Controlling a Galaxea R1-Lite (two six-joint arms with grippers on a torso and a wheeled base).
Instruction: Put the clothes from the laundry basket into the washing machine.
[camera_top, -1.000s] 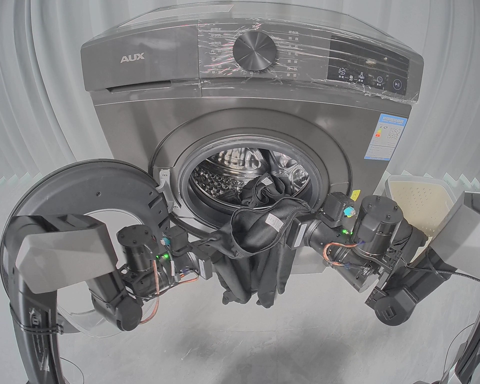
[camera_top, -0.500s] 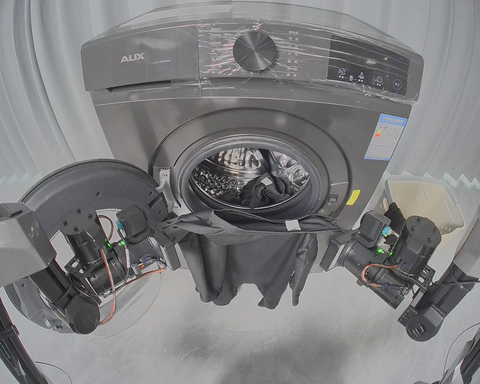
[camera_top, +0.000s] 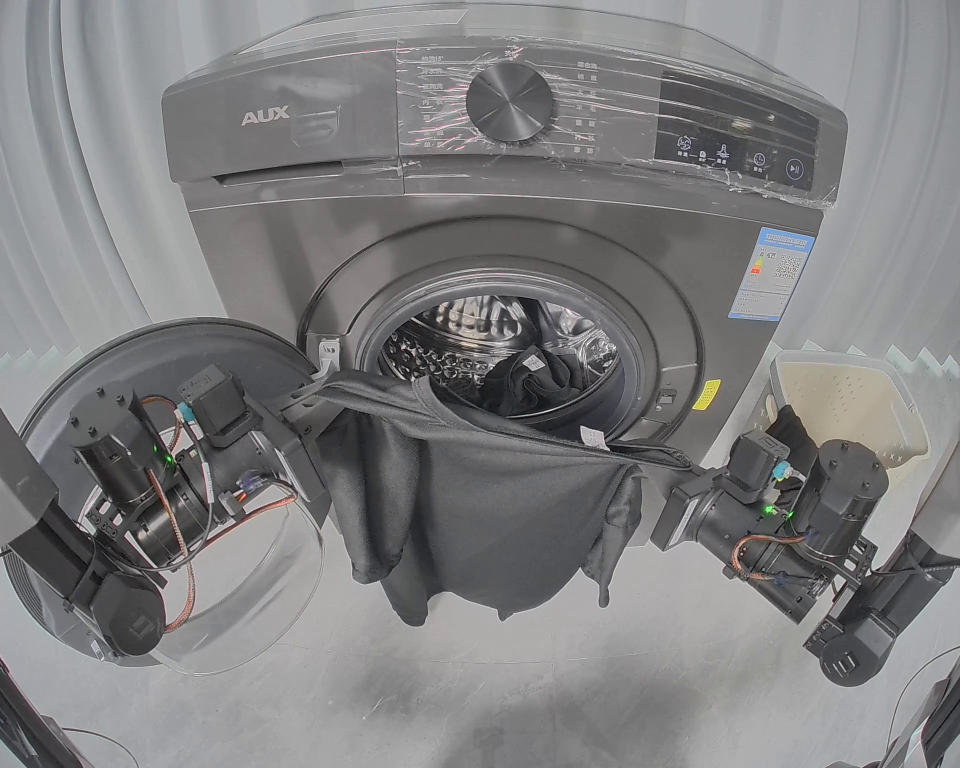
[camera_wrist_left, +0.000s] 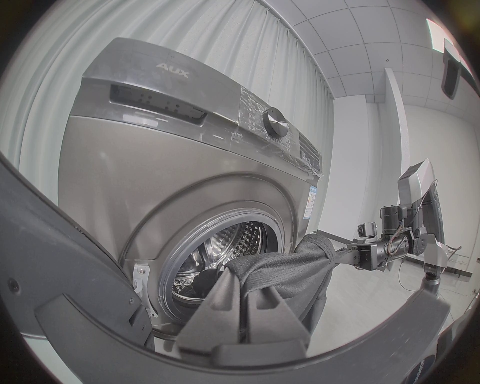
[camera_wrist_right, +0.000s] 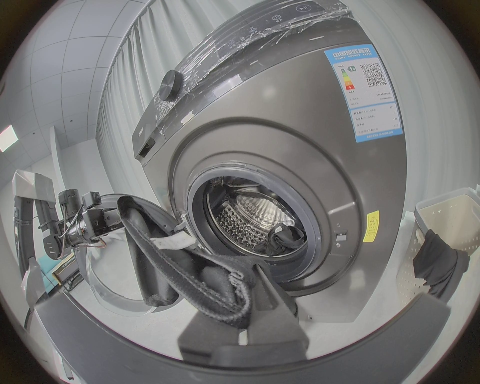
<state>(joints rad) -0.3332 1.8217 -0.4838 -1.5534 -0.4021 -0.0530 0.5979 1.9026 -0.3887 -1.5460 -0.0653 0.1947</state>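
**Dark grey garment, held spread at the washer mouth**

- Left gripper (camera_top: 306, 400): clamped on one upper corner of the dark grey garment (camera_top: 480, 500), just in front of the open washing machine door (camera_top: 170, 365).
- Right gripper (camera_top: 678, 470): pinched on the opposite corner, lower than the left.
- Garment: stretched between both grippers, its body hanging below them across the drum (camera_top: 450, 330) opening.
- Black garment (camera_top: 530, 380): inside the drum, beyond the grippers.
- Laundry basket (camera_top: 850, 400): just behind the right gripper, with a dark cloth (camera_top: 795, 425) draped over its rim.
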